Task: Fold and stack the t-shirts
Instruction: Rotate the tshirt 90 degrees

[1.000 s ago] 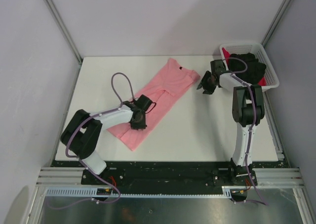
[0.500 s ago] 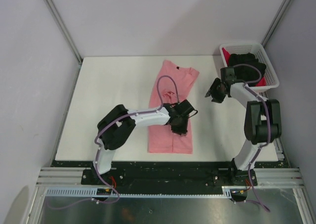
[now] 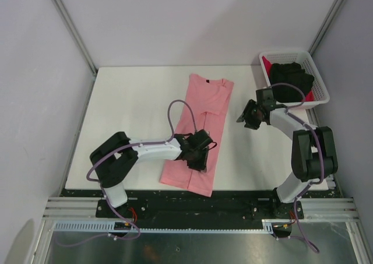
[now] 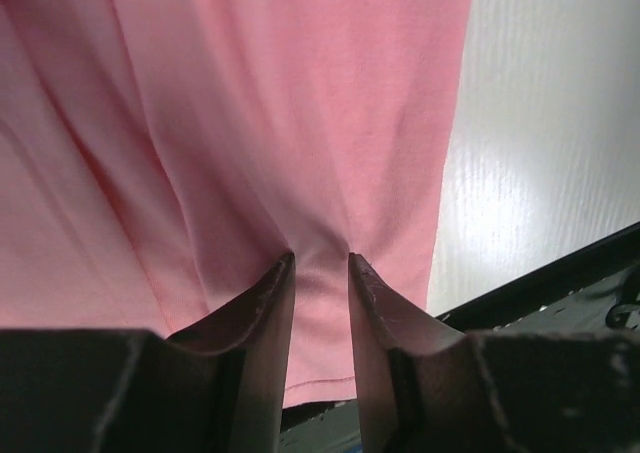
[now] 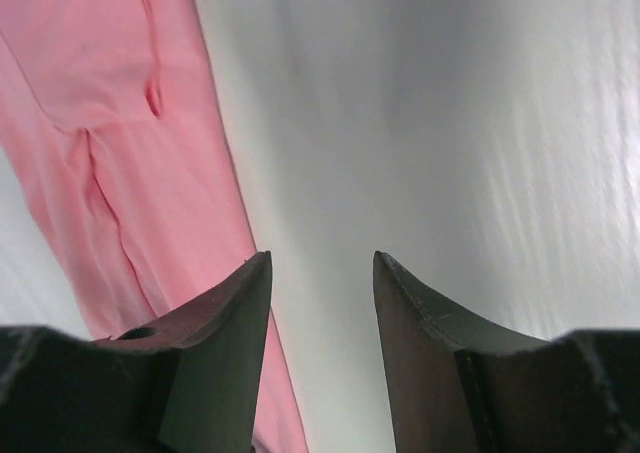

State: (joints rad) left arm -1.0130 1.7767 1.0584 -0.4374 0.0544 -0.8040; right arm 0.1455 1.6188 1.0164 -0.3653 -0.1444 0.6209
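The salmon-pink t-shirt (image 3: 207,101) lies folded into a long strip down the middle of the table, its dark neck label at the far end. My left gripper (image 3: 197,156) sits on the strip's near end. In the left wrist view the jaws (image 4: 318,261) pinch a ridge of the pink cloth (image 4: 300,103), and creases run out from the tips. My right gripper (image 3: 245,117) hovers open over bare table just right of the shirt, with nothing between its fingers (image 5: 320,258). The pink edge (image 5: 100,123) shows to its left. The black t-shirt (image 3: 291,74) and the bright red t-shirt (image 3: 267,63) lie in the basket.
The white lattice basket (image 3: 288,53) stands at the table's far right corner. The shirt's near hem lies close to the table's front edge (image 3: 233,189). A black rail (image 4: 560,283) runs just beyond that edge. Grey walls close in the sides.
My left gripper swung the shirt's near end from lower left to the right, then back a little and nearer the front edge. The right gripper moved from the basket nearer the front edge.
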